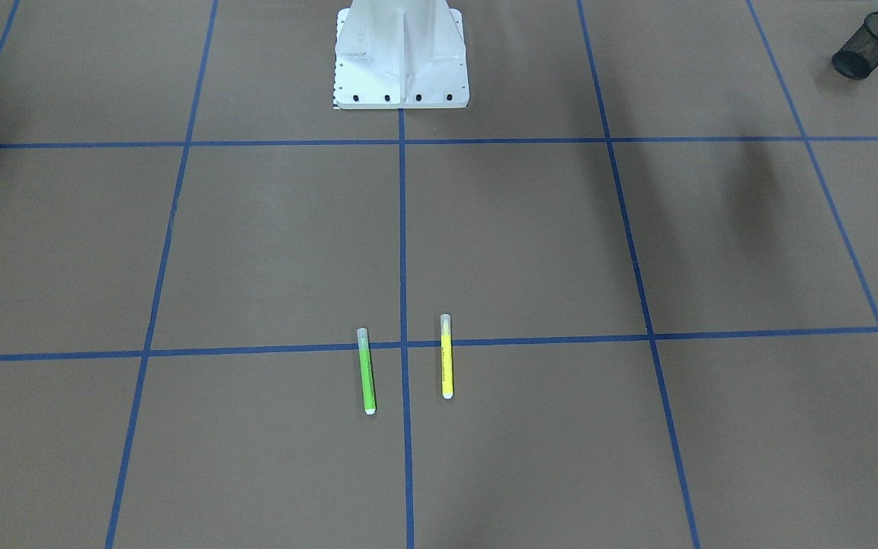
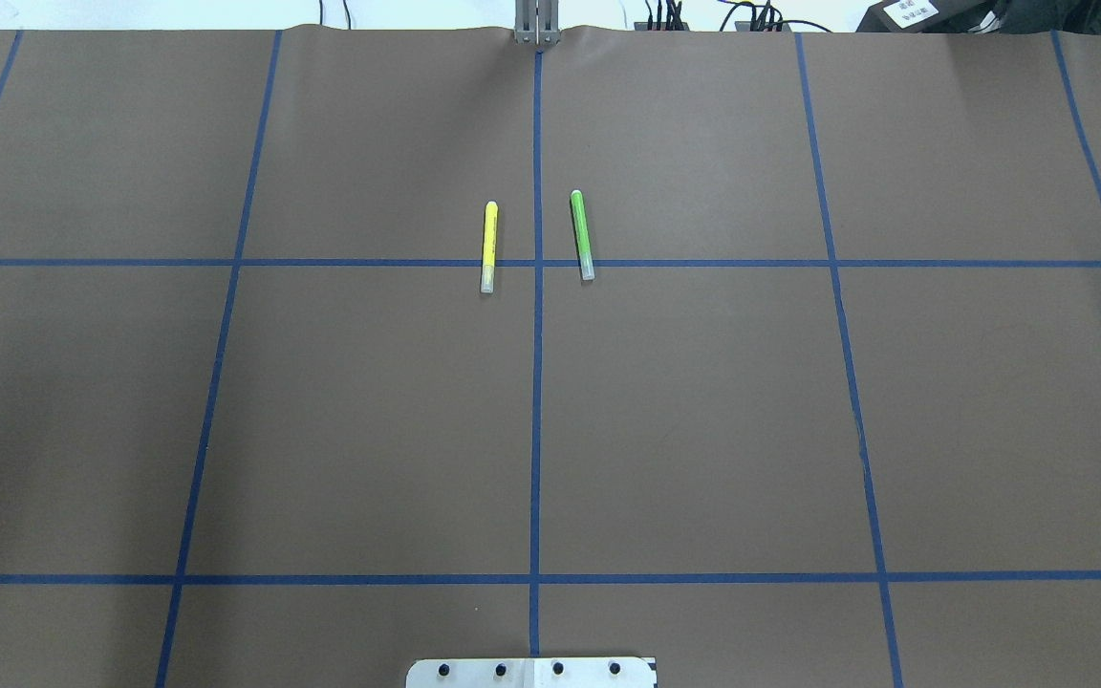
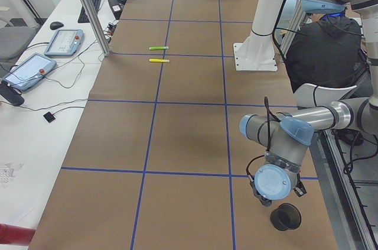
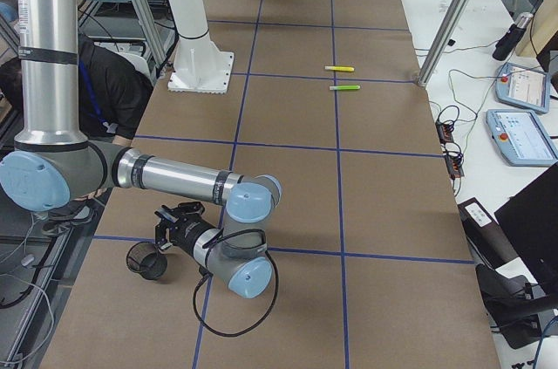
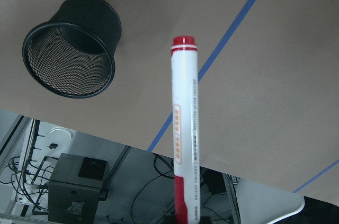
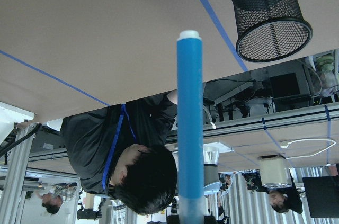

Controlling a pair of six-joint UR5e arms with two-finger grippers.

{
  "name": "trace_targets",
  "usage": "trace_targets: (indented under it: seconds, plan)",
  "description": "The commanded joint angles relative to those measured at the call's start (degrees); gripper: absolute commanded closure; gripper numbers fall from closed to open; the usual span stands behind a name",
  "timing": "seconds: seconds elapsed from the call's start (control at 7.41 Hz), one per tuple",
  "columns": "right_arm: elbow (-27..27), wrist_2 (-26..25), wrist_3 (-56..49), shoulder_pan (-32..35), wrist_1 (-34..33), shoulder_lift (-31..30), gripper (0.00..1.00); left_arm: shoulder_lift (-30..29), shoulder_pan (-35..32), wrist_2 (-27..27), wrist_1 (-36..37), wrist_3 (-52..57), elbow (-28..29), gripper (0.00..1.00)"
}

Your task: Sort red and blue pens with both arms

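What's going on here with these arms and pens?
The left gripper holds the red-capped marker near a black mesh cup at its end of the table; the right gripper holds the blue pen near another mesh cup at the other end. Neither pen is in a cup yet. A green pen and a yellow pen lie mid-table.

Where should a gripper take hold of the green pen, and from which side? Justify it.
Probably mid-barrel on the green pen, coming straight down, fingers closing across its width: it lies flat on the table, slim, with the yellow pen well apart.
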Motion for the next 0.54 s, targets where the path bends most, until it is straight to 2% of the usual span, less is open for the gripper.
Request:
trace_targets:
  seconds: [0.0,0.27,0.4]
  plan:
    - [-0.2,0.1,-0.1,0.0,0.1,-1.7,1.00,1.4,-1.0,1.0,0.8,0.0,2.7,1.00]
    - [-0.2,0.5,-0.1,0.0,0.2,-3.8,1.00,1.2,-1.3,1.0,0.9,0.0,7.3,1.00]
    - [-0.3,0.6,-0.1,0.0,0.2,-4.2,1.00,1.1,-1.3,1.0,0.9,0.0,7.4,1.00]
